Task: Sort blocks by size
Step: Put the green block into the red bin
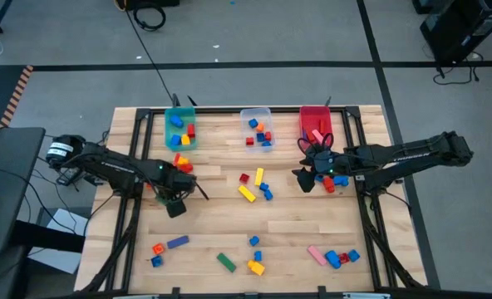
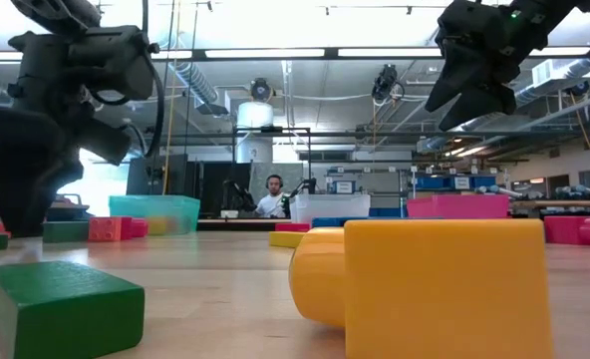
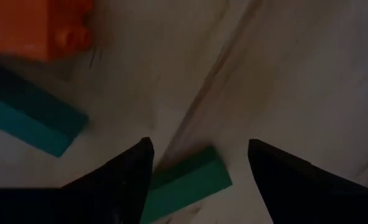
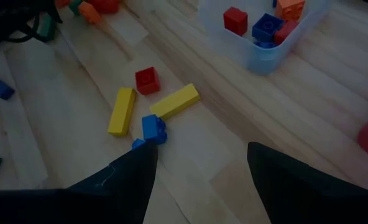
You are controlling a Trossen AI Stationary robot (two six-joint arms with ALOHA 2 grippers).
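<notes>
Sorting looks partly done, as you can judge from the three bins along the far edge of the pale wooden table (image 1: 312,218): the teal rectangular plastic bin (image 1: 168,133), the clear plastic bin (image 1: 255,113) and the red plastic bin (image 1: 312,114) each hold a few small plastic toy blocks (image 1: 259,135). Many more loose blocks (image 1: 246,193) lie on the table nearer you than the clear bin, in the middle and toward both near corners. Your left gripper (image 1: 176,205), jaws apart and empty, sits low just nearer than the teal bin; your right gripper (image 1: 316,179), also apart and empty, hangs just nearer than the red bin. You cannot tell which size goes where, and both arms cover blocks beneath them.
</notes>
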